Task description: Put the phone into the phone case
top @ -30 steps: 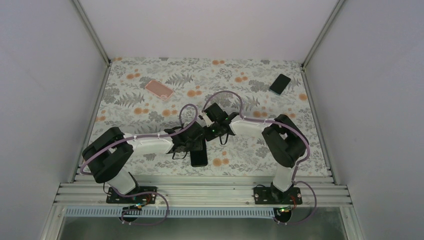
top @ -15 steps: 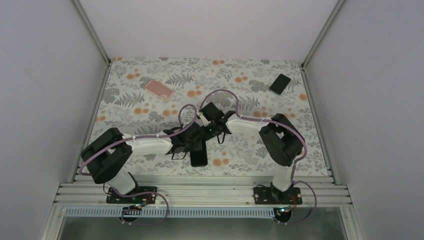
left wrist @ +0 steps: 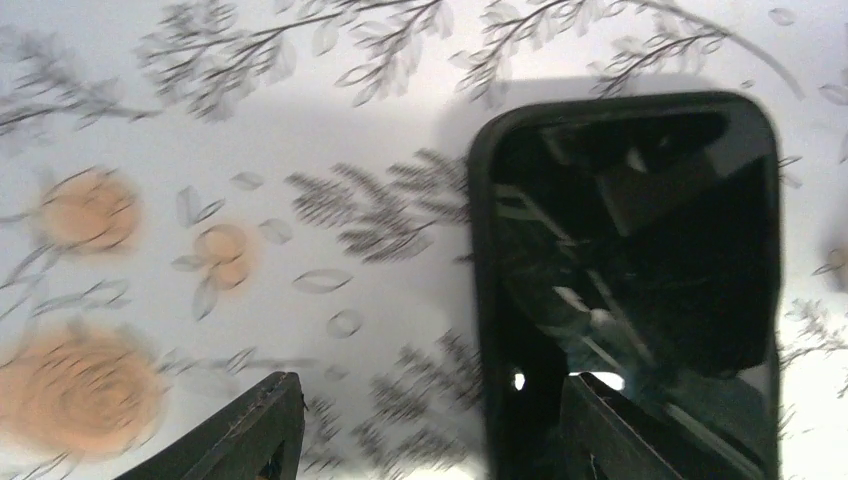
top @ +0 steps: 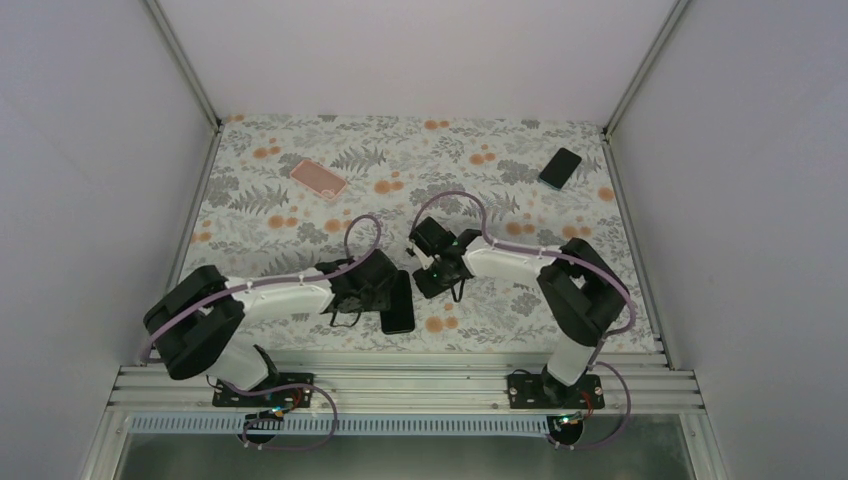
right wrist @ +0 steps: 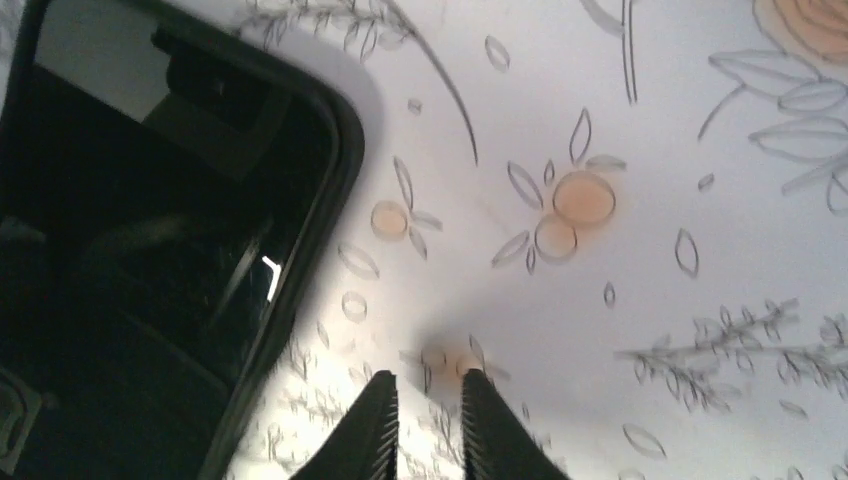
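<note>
Black glossy phone [top: 398, 305] with a thick dark rim lies flat on the floral-print desk [top: 280, 230], at 6 o'clock from desk centre. Left fingers [left wrist: 250, 430]: spread, one above bare desk, one above the screen. Right fingers [right wrist: 375, 430]: nearly pressed together, empty, beside the phone's corner. Pink rectangular phone case [top: 318, 178]: 10 o'clock. Second black phone [top: 560, 167]: 2 o'clock.

from high above the near edge we look down and forward over the whole floral tablecloth [top: 290, 215] — a far, wide view. our left wrist camera hangs very close over the cloth, facing nearly straight down, and the right wrist camera looks down from just as near. all three share one spot — the black phone [top: 398, 303] near the middle: the left wrist view holds it at right, the right wrist view at left.
</note>
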You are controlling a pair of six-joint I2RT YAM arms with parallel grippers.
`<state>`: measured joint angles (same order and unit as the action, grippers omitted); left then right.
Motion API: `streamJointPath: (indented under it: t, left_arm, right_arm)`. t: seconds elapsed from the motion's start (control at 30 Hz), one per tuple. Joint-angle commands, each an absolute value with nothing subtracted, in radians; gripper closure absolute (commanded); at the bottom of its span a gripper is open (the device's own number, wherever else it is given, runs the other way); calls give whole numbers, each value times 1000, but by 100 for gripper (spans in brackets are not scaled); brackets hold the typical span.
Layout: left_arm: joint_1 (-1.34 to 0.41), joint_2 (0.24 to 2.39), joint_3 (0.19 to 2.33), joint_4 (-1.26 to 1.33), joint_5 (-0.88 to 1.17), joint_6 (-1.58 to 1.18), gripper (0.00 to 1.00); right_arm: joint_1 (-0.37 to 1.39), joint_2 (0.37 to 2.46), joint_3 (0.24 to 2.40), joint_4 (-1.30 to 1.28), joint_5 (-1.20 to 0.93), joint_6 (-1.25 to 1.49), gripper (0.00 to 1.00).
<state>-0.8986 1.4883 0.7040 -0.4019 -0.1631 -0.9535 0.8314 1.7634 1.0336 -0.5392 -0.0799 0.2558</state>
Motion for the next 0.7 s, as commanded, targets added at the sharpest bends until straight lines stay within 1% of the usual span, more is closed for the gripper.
streamJointPath:
  t: [0.0,0.07,0.1,0.2,0.27,0.33,0.37,0.43,0.47,0.5,0.57,0.67]
  left_arm:
    - [-894,1377,687,-529,-199,-994,34]
    - [-891,1326,688,-549,-219,-1005,32]
    - [-890,1303,687,-558,-229,-1008,31]
    - [-876,1238,672,-575,-242,-1008,25]
    - [-859,1198,658,-585,-245,-1006,21]
    - [-836,1154,637,-598,-251,-1004,16]
    - [-823,1132,627,-603,-250,-1001,13]
    - [-792,1083,604,-614,-246,-991,9]
    - [-775,1058,592,-618,-242,-986,7]
    - [-761,1031,582,-625,-242,-983,5]
    - [-733,986,561,-638,-244,-980,0]
    - [-708,929,528,-649,-243,-979,0]
  right_arm:
    - [848,1675,1018,-610,-100,280,78]
    - [856,1612,1019,-591,-113,295,73]
    - [861,1598,1023,-588,-117,305,68]
    - [884,1580,1025,-569,-126,333,46]
    - [901,1582,1020,-551,-127,356,36]
    - [920,1592,1020,-538,-123,381,23]
    - [932,1599,1021,-531,-117,390,18]
    - [955,1608,1023,-518,-105,412,12]
    - [964,1613,1023,-509,-98,423,4]
    - [973,1620,1024,-503,-92,435,0]
    - [988,1640,1027,-496,-66,455,1]
    - [1005,1690,1039,-500,-25,480,1]
